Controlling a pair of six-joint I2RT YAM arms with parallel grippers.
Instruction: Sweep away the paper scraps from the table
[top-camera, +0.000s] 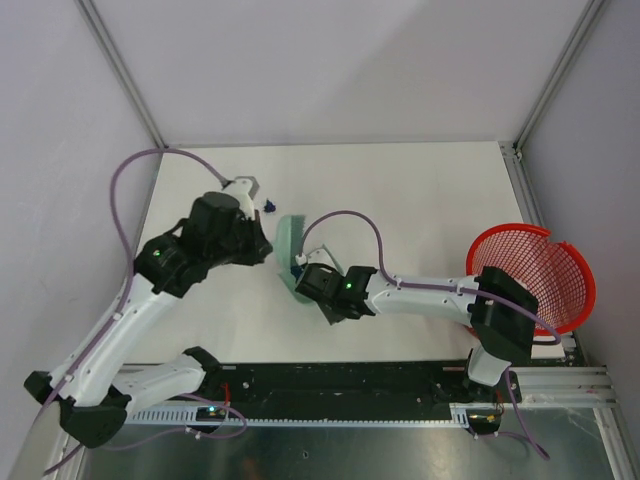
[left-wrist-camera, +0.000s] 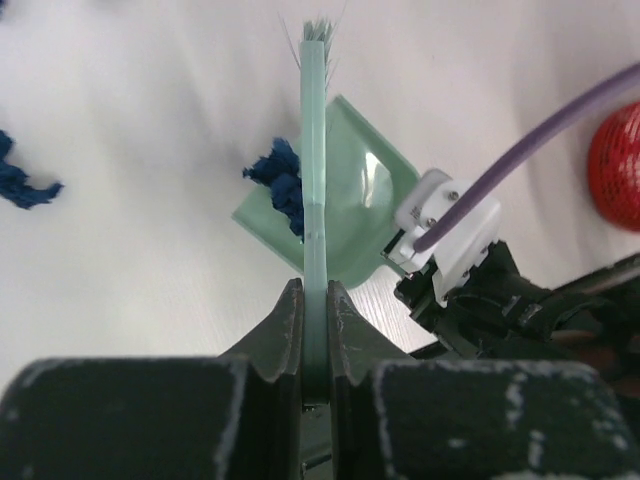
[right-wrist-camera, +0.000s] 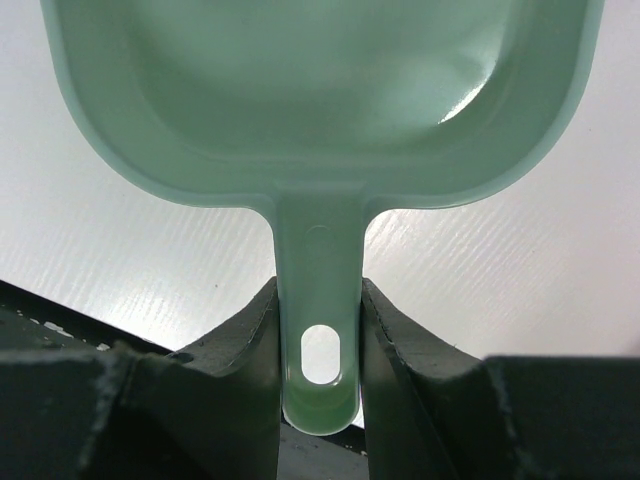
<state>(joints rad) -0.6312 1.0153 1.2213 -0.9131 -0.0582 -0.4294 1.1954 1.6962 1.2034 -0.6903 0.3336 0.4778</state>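
My left gripper (left-wrist-camera: 315, 312) is shut on the thin handle of the pale green brush (left-wrist-camera: 314, 150), whose bristles point away from me. A dark blue paper scrap (left-wrist-camera: 283, 182) lies at the lip of the pale green dustpan (left-wrist-camera: 362, 200), just left of the brush. Another scrap (left-wrist-camera: 22, 186) lies further left on the white table (left-wrist-camera: 130, 110). My right gripper (right-wrist-camera: 320, 335) is shut on the dustpan's handle (right-wrist-camera: 320, 270), with the pan (right-wrist-camera: 320, 90) low over the table. From above, the left gripper (top-camera: 262, 243) and right gripper (top-camera: 303, 272) flank the dustpan (top-camera: 289, 243), with scraps (top-camera: 268, 208) just beyond.
A red mesh basket (top-camera: 530, 275) stands at the table's right edge, beside the right arm's base. The table (top-camera: 420, 190) has metal-framed edges and grey walls at the back and sides. The arms' mounting rail runs along the near edge.
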